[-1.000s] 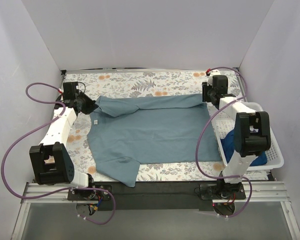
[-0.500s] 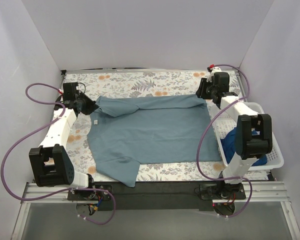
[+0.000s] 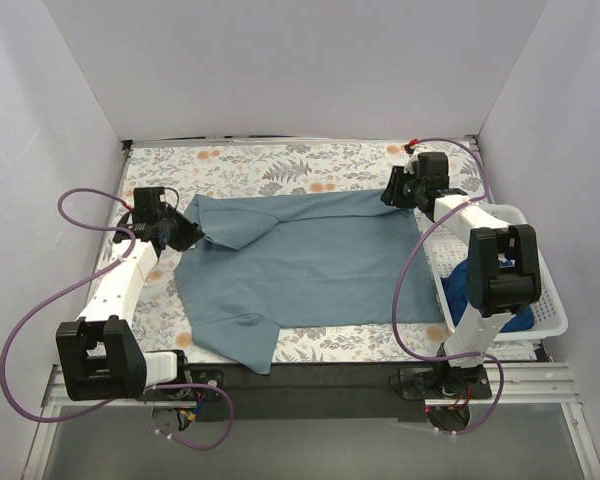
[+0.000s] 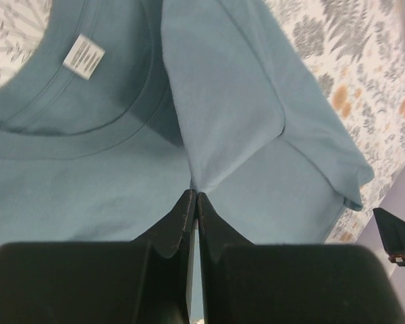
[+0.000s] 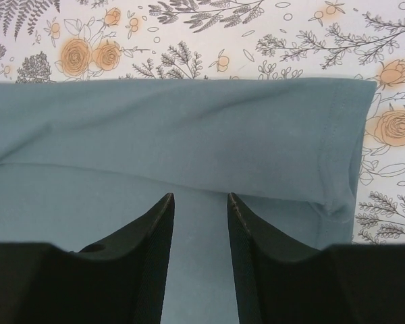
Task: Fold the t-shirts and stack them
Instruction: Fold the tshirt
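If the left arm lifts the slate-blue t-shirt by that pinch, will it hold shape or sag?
Probably sags: the slate-blue t-shirt tents softly where the left pincer is shut on it. Likely light, since one thin pinch raises that fold. It lies doubled over along its far side, so it should crease easily.

The left gripper point(image 3: 198, 238), pinching the slate-blue shirt point(image 3: 310, 265) at the shoulder, has drawn back and rightward, and the fold trailing from its jaws now covers more of the collar. The right gripper point(image 3: 392, 192), jaws apart, has slid left, so the folded hem corner lies off to the right of them.
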